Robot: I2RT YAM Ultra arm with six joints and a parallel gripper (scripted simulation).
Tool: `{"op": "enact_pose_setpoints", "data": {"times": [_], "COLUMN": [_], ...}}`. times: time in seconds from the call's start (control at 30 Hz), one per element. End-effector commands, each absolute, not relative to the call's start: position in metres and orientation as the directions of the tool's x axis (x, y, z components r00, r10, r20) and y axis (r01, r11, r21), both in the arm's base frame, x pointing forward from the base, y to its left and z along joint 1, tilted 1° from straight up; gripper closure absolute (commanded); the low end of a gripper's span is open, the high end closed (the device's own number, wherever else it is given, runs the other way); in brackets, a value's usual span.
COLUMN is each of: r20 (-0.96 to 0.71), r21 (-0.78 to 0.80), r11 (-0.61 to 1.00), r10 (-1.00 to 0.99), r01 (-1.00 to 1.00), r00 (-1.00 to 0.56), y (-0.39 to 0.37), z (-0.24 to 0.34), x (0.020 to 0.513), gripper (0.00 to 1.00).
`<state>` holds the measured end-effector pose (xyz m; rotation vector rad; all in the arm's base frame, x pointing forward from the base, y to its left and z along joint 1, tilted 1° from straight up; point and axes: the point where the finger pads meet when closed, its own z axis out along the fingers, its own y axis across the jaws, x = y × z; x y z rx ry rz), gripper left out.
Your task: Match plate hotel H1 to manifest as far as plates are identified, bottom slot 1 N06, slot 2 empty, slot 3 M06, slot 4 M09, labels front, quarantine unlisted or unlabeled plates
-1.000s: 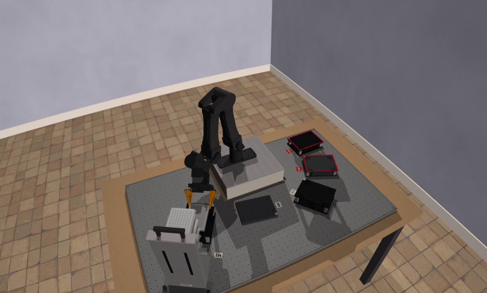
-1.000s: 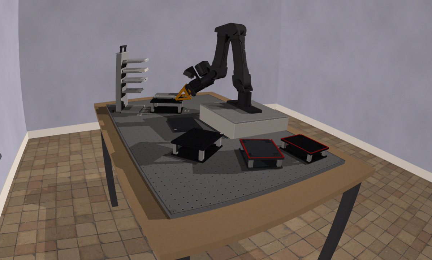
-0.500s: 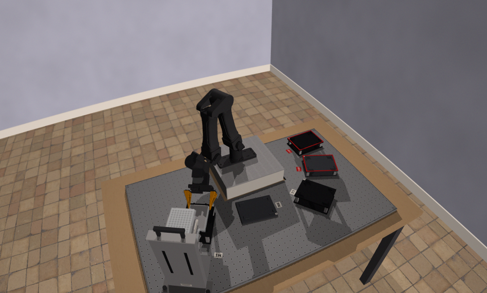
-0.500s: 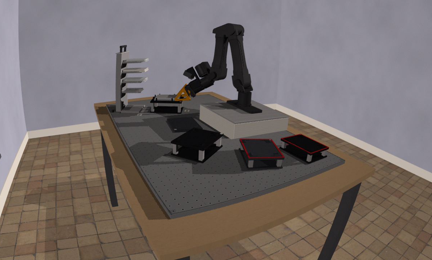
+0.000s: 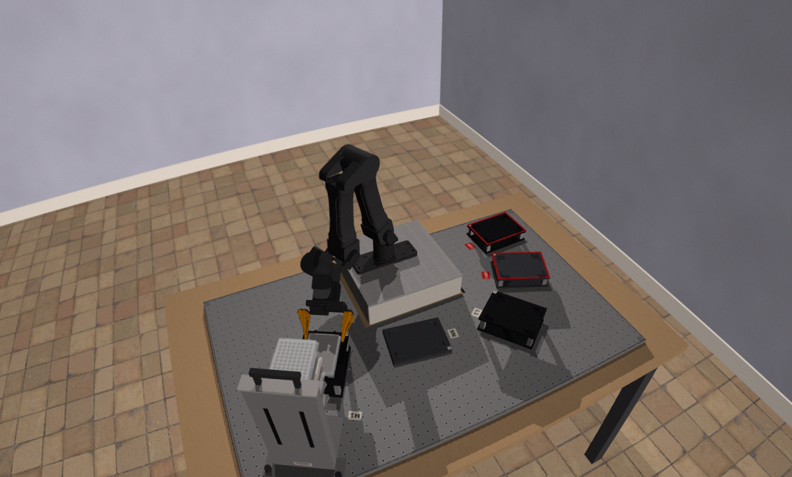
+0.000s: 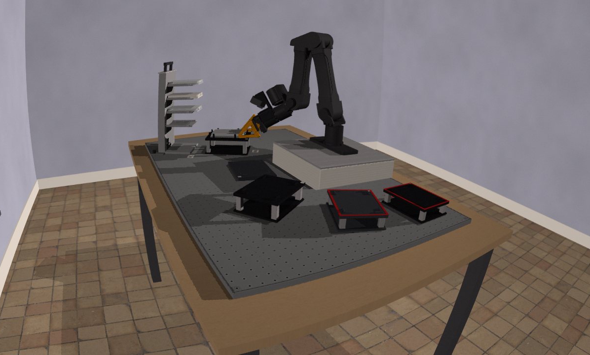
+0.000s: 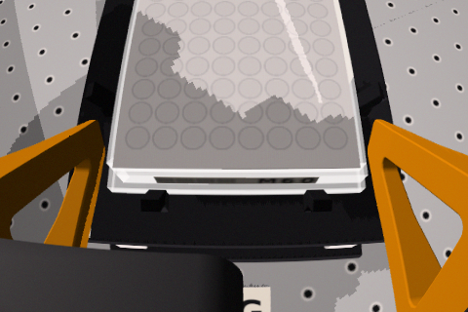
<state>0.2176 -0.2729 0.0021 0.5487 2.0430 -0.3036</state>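
Note:
A white well plate (image 7: 237, 58) lies flat on the black regrip nest (image 7: 234, 221), in front of the plate hotel H1 (image 6: 168, 110). It also shows in the top view (image 5: 328, 346) and the exterior view (image 6: 226, 131). My gripper (image 7: 236, 135) is open. Its orange fingers stand on either side of the plate's near short end, apart from it. I read M60 on that end. The gripper also shows low over the nest in the top and exterior views (image 5: 324, 329) (image 6: 248, 130). The hotel's four shelves (image 6: 184, 102) show pale slabs; I cannot read any labels there.
The flat recovery nest N6 (image 5: 418, 340) and the raised landing nest L1 (image 5: 512, 318) hold nothing. The two red-rimmed quarantine nests (image 5: 520, 265) (image 5: 496, 230) hold nothing. The arm's pale base block (image 5: 401, 269) stands behind the regrip nest.

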Motion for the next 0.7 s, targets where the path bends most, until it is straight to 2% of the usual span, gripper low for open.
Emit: {"op": "enact_pose_setpoints", "data": {"times": [0.0,0.33,0.67], "r20": [-0.868,-0.868,-0.880], "r21": [0.002,0.002,-0.014], "r11": [0.868,0.868,0.868], "r10": [0.248,0.248,0.225], "r01": [0.496,0.496,0.496], "r00": [-0.430,-0.430,-0.419], "y": [-0.275,-0.275,-0.282], "z": [0.004,0.004,0.028], "x": [0.219,0.219,0.220], "gripper": [0.00,0.00,0.00]}}
